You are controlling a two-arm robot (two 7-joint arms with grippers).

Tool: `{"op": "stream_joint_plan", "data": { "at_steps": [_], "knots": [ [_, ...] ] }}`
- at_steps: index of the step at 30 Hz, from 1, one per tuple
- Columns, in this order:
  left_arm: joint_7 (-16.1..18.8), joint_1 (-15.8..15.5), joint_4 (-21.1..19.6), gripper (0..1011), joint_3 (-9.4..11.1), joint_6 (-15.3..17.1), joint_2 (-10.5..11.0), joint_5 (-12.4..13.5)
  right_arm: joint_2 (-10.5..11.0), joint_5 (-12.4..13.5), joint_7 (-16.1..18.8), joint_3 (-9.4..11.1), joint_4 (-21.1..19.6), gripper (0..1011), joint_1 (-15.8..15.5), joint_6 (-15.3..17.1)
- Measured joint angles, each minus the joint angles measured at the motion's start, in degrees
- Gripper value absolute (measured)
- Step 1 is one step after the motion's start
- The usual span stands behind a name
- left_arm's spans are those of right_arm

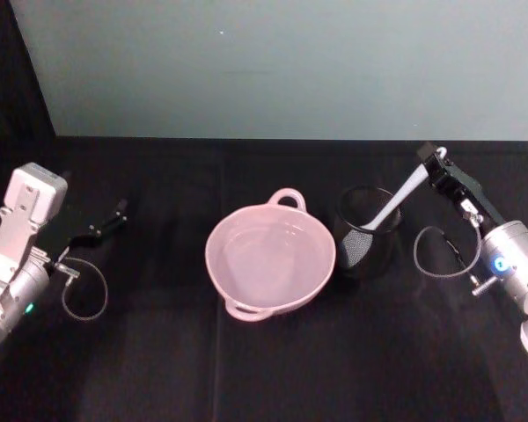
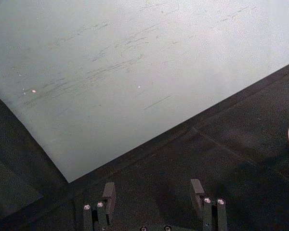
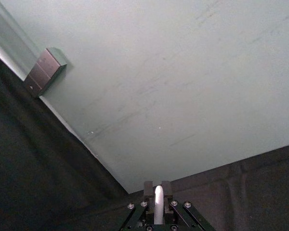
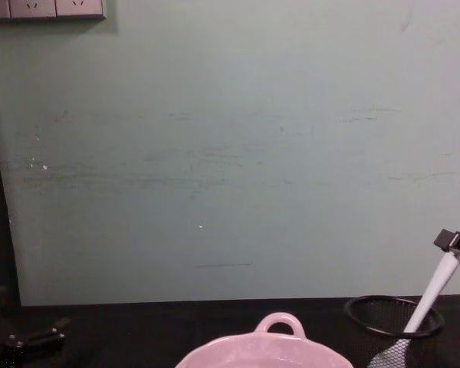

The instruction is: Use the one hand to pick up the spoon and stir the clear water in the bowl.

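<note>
— Two grippers to log. Where is the right gripper [image 1: 429, 163] sitting?
— It is hovering over the far right of the black tabletop [image 1: 158, 352], just behind and to the right of the black wire-mesh cup [image 1: 376, 257], raised above the cup's rim.
— Jaws?
— They are pressing together on the handle end of the white spoon [image 1: 396, 204]. The right wrist view is showing the handle running straight up the middle between the two fingers [image 3: 148, 186], touching both.
— And the rest of the spoon?
— It is slanting down and to the left from the jaws, crossing the cup's rim, with the flat head lying inside the mesh, low in the cup. The chest view is showing the same tilt.
— Bowl?
— The pink bowl [image 1: 213, 259] is sitting at table centre, just left of the cup. I cannot tell whether the two are touching. Clear water [image 1: 268, 255] is lying in it, and the spoon is staying apart from both bowl and water.
— Left gripper [image 1: 121, 211]?
— It is resting low at the far left of the table, well apart from the bowl. Its jaws are standing spread over bare cloth.
</note>
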Motion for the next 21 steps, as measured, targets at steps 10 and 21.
{"op": "stream_joint_plan", "data": {
  "at_steps": [10,21],
  "knots": [
    [0.0,0.0,0.0,1011,0.0,0.0,0.0,0.0,2.5,-6.1,-1.7,-1.3,-6.1,108,-0.7,-0.9],
    [0.0,0.0,0.0,1011,0.0,0.0,0.0,0.0,7.6,-14.9,-1.4,-5.3,-11.8,109,3.9,5.6]
  ]
}}
